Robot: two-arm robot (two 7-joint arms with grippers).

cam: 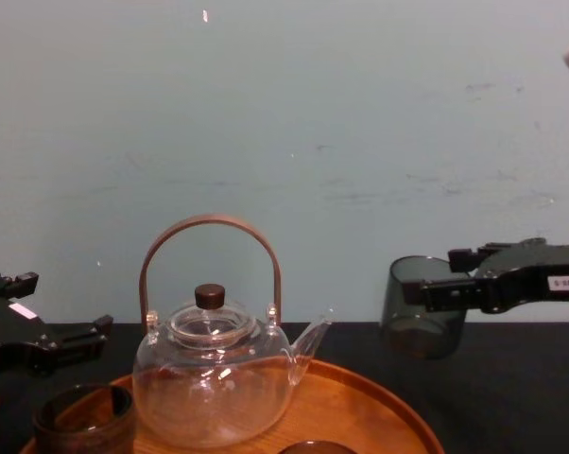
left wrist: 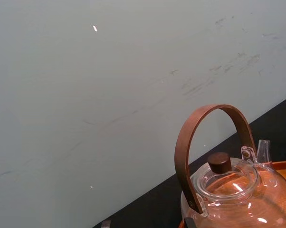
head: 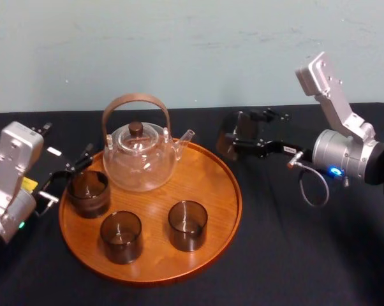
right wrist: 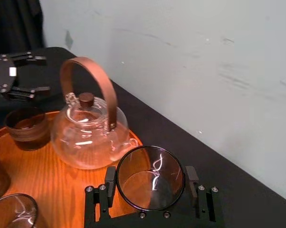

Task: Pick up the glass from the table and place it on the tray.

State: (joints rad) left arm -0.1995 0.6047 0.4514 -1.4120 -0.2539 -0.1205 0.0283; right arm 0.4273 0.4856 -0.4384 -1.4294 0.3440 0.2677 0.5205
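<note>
A smoky dark glass (right wrist: pixel 150 180) hangs in the air to the right of the tray, held on both sides by the fingers of my right gripper (right wrist: pixel 150 186). In the chest view the glass (cam: pixel 420 310) is well above the black table, level with the teapot's body. From the head view it (head: pixel 229 143) sits just beyond the rim of the round orange-brown wooden tray (head: pixel 208 182), with the right gripper (head: pixel 243 132) reaching in from the right. My left gripper (head: pixel 67 178) stands open at the tray's left edge, beside a glass that rests there.
A glass teapot (head: pixel 141 156) with a brown arched handle stands at the back of the tray. Three dark glasses rest on the tray: one at the left (head: pixel 88 192), one at the front (head: pixel 121 236) and one in the middle (head: pixel 187 224). A pale wall rises behind the table.
</note>
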